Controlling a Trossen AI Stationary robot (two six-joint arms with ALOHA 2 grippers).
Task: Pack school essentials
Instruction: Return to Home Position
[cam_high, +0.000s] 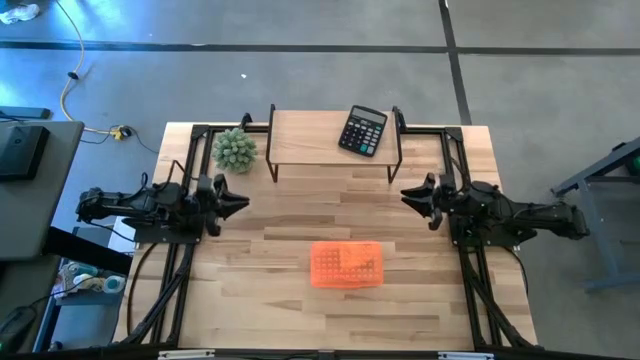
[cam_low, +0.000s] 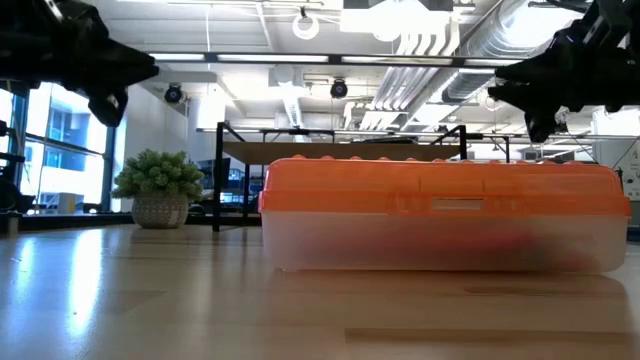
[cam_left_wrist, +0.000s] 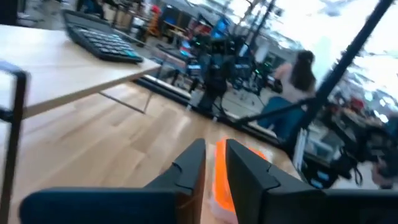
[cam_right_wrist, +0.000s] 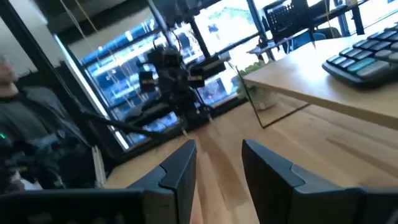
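Note:
An orange-lidded plastic case (cam_high: 347, 265) with a cloudy lower half lies shut and flat on the table, near the front middle. The low view shows the case (cam_low: 440, 215) with a reddish blur behind its wall. The school essentials themselves are hidden. My left gripper (cam_high: 240, 200) hovers level at the table's left side, pointing right, its fingers (cam_left_wrist: 194, 163) a narrow gap apart with nothing between them. My right gripper (cam_high: 408, 193) hovers level at the right side, pointing left, open and empty (cam_right_wrist: 217, 146). Both stand well clear of the case.
A low wooden shelf (cam_high: 300, 135) on black legs stands at the table's far edge, with a black calculator (cam_high: 362, 130) on it. A spiky green ball plant (cam_high: 234, 149) in a pot stands left of the shelf. People sit beyond the table (cam_left_wrist: 298, 74).

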